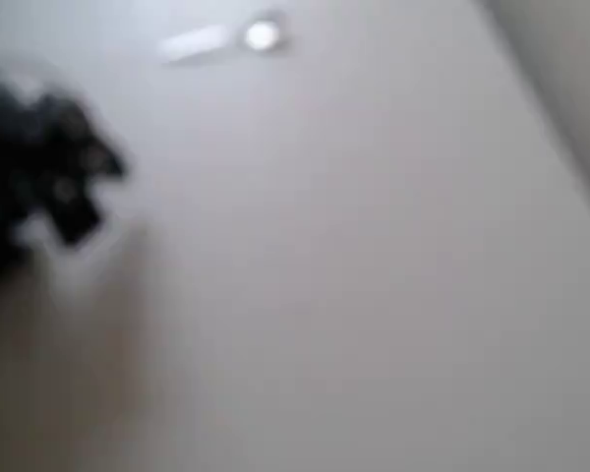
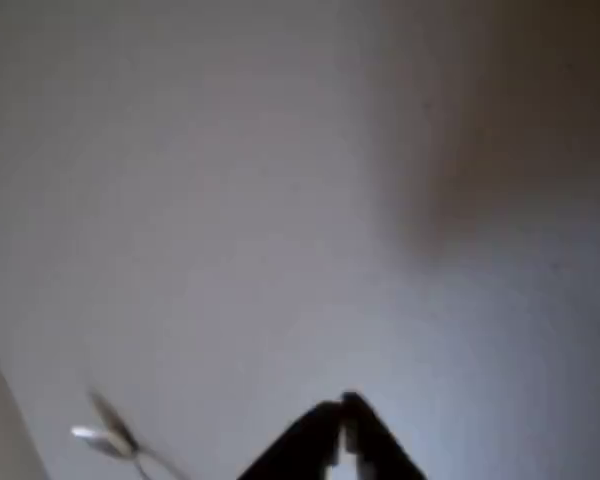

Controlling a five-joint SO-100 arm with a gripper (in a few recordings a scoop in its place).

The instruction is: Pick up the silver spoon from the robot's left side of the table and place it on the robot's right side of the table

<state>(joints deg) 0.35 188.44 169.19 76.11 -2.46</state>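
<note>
the spoon (image 1: pixel 238 39) is lying on the counter (image 1: pixel 374 275), well apart from the gripper (image 2: pixel 342 405), which is clenched and empty; picking and placing are still waiting.

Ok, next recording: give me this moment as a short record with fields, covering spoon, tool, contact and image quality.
spoon: silver spoon lies flat on the table, near the top edge in the overhead view; bowel-end bright, to the right of its handle
tool: black tool above bare table in the wrist view, tips together, holding nothing
contact: none; spoon lies apart from the tool, at lower left in the wrist view
task state: spoon not yet picked up
image quality: both views blurred; fine detail unreadable
</note>
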